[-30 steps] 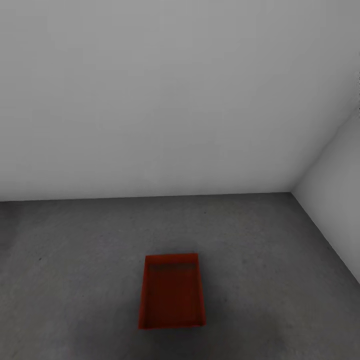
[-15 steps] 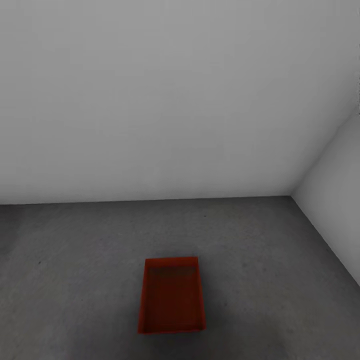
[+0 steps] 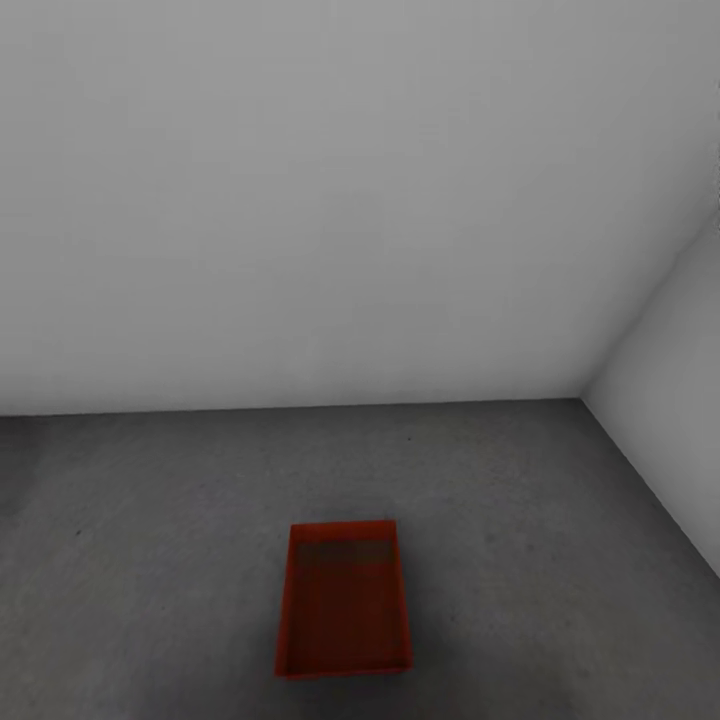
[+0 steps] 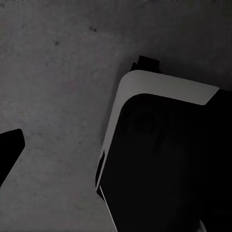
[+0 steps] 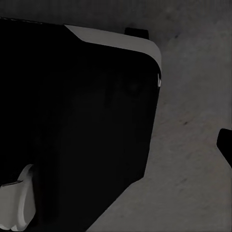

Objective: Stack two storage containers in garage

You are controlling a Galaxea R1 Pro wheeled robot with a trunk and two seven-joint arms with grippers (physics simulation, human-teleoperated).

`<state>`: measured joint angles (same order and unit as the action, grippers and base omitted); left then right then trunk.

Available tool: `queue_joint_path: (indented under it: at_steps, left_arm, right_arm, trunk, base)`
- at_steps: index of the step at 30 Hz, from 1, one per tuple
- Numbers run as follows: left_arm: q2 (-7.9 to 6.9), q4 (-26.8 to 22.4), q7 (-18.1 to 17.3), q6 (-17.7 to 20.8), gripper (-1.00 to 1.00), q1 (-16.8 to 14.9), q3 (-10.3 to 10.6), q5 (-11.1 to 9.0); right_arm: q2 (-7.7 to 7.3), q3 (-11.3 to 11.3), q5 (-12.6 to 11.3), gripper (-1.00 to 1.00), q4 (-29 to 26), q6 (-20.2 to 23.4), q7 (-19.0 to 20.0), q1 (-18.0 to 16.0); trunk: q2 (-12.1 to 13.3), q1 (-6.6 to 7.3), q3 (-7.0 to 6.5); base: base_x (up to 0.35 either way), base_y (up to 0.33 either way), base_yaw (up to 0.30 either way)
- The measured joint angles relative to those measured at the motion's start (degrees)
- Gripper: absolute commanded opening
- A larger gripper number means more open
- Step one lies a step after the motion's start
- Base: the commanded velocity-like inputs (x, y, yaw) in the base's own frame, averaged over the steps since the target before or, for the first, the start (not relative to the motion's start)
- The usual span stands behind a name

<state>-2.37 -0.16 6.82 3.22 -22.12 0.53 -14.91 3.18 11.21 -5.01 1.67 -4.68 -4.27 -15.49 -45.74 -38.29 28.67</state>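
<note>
One orange-red storage container (image 3: 344,600) stands open-topped on the dark grey concrete floor (image 3: 150,520) of the garage, low in the middle of the head view, with nothing touching it. A black fingertip (image 4: 9,150) of my left gripper shows over the floor in the left wrist view, far off to the side and with nothing against it. A black fingertip (image 5: 225,143) of my right gripper shows the same way in the right wrist view. Both grippers hold nothing.
Pale grey walls (image 3: 330,200) meet in a corner (image 3: 585,392) at the back right, a short way beyond the container. My own black and white base (image 4: 159,154) (image 5: 77,121) stands on the concrete beside each gripper.
The whole head picture has slid slightly downward, so the camera has moved. The container stays where it was on the floor.
</note>
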Motion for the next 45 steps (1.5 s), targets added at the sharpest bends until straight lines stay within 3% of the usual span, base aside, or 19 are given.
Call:
queue_joint_path:
  at_steps: [45]
  left_arm:
    - [0.0,0.0,0.0,0.0,1.0,0.0,0.0,0.0]
  right_arm:
    - [0.1,0.0,0.0,1.0,0.0,-0.23,0.0,0.0]
  trunk:
    - [0.0,0.0,-4.16]
  base:
    - [0.0,0.0,0.0]
